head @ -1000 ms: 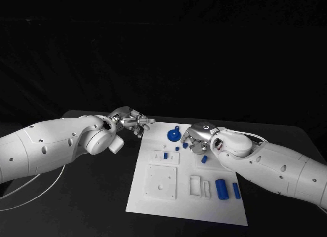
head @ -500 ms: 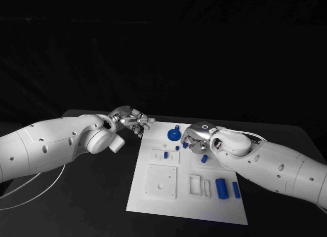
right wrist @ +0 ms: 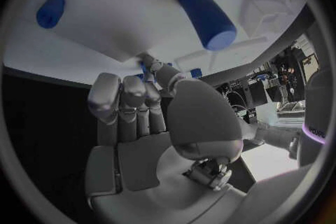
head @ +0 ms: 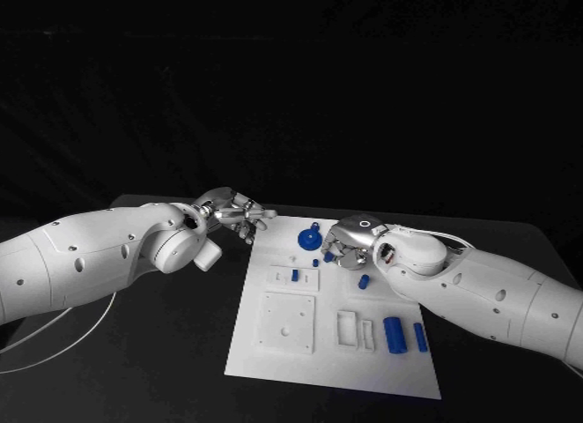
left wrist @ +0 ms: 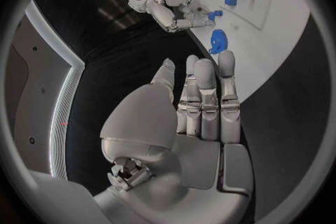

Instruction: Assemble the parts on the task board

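Head view shows the white task board lying at the middle of the black tabletop, its long side running from 12 to 6 o'clock. The left hand hovers just off the board's corner at about 10 o'clock, over the tabletop; its fingers are apart and nothing is in them, and in the left wrist view the same hand has its fingers straight and side by side with an empty palm. The right hand sits low over the far half of the board, around 1 o'clock from the board's middle, with its fingers curled downward; whether they pinch a part I cannot tell, since the fingertips are hidden from above and the right wrist view shows the hand with fingers bent close to the board surface.

A blue gear-shaped part lies near the board's far edge, just beside the right hand at its 9 o'clock. A small blue peg stands in a raised white block toward the board's left side. A large blue cylinder and a thinner blue bar lie side by side at about 4 o'clock on the board.
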Robot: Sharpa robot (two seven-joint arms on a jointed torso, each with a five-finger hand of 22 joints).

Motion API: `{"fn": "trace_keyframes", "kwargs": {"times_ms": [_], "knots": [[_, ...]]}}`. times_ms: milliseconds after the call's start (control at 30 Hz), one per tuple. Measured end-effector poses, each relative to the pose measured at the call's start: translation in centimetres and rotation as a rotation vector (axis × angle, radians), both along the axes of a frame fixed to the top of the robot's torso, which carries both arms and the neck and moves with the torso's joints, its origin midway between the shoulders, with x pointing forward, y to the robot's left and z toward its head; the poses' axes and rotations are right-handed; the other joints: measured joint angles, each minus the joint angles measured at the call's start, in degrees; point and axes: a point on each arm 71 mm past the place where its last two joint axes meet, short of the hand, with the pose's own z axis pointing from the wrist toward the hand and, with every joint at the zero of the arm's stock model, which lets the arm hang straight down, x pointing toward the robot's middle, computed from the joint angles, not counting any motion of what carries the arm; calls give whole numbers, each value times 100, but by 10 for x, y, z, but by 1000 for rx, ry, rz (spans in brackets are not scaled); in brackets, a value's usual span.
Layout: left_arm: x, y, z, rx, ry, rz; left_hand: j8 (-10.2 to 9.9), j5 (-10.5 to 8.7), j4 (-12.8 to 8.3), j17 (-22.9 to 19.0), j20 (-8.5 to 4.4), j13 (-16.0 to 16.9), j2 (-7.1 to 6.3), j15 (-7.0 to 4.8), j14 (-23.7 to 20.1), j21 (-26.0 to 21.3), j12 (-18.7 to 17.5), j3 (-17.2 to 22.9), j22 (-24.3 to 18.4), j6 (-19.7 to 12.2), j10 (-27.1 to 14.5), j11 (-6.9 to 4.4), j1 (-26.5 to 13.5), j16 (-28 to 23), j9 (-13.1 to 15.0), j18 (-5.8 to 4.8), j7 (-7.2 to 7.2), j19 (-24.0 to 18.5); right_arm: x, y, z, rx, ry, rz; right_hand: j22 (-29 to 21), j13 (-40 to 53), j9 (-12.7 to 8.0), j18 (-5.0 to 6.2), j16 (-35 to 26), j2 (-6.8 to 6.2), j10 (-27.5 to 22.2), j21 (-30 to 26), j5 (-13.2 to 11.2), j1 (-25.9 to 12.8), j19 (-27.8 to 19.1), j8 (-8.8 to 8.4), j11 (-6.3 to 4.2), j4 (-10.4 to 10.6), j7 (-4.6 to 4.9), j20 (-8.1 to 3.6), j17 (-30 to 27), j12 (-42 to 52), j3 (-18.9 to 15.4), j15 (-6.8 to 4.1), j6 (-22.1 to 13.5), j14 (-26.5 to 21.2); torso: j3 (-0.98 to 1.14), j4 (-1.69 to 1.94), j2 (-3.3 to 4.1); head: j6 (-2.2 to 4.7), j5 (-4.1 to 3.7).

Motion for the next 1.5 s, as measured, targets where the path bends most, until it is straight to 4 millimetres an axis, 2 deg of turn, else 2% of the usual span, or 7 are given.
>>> {"fn": "trace_keyframes", "kwargs": {"times_ms": [400,600,1000,1100,1333,1400,1500], "knots": [[0,0,0,1,2,1,0,0,0,0,0,0,0,0,0,0,0,0,-1,0,0,0,0,0,5,0,0,0,1,-2,1,7,-1,-17,0,24,5,0,23,-1,52,-21,34,0,-1,-3,52,318,60,42,-14,19,-454,58,303,22,4,0,-4,-9,-3],[0,0,0,2,3,1,0,0,0,0,0,0,0,0,0,0,0,0,-1,0,0,0,0,0,5,0,0,0,2,-3,1,7,0,-26,0,24,19,0,23,-1,40,-21,83,-1,-1,7,144,398,99,83,-14,18,-576,104,402,17,3,1,-2,-13,-15],[0,0,-1,4,6,0,0,0,0,0,0,0,0,0,0,0,0,0,-2,-20,0,0,0,0,4,0,20,0,3,-3,-1,0,10,-38,0,-7,15,0,23,-52,-1,-44,743,-161,-1,6,185,477,141,124,-27,18,-527,136,362,-14,2,3,-2,-24,-34],[0,0,-1,4,7,0,0,0,0,0,0,0,0,0,0,0,0,0,-2,-20,0,0,0,0,4,0,20,0,3,-3,-1,-2,14,-41,0,-19,14,-1,23,-52,-1,-68,997,-225,-1,5,185,504,178,123,-27,18,-500,144,325,-22,2,1,-2,-26,-36],[0,0,-1,5,8,-1,0,0,0,0,0,0,0,0,0,0,0,0,3,-20,0,0,0,0,3,0,20,0,2,-2,-4,-4,21,-43,0,-29,3,0,23,-99,-22,-68,1950,-467,-1,-17,206,470,231,123,-36,17,-241,145,267,-24,4,0,-2,-41,-42],[0,0,-1,5,8,-1,0,0,0,0,0,0,0,0,0,0,0,0,2,-20,0,0,0,0,3,0,20,0,2,-2,-4,-3,22,-43,0,-32,-2,-1,23,-110,-23,-68,2341,-570,-1,-17,207,450,247,123,-36,10,-56,146,205,-25,5,0,-2,-42,-43],[0,0,-1,5,8,-2,0,0,0,0,0,0,0,0,0,0,0,0,2,-20,0,0,0,0,3,0,20,0,2,-2,-4,-2,21,-44,0,-38,-2,59,23,-145,-32,-68,2697,-720,-1,-18,215,400,237,123,-33,-5,304,153,195,-32,8,-2,-2,-42,-46]]}}
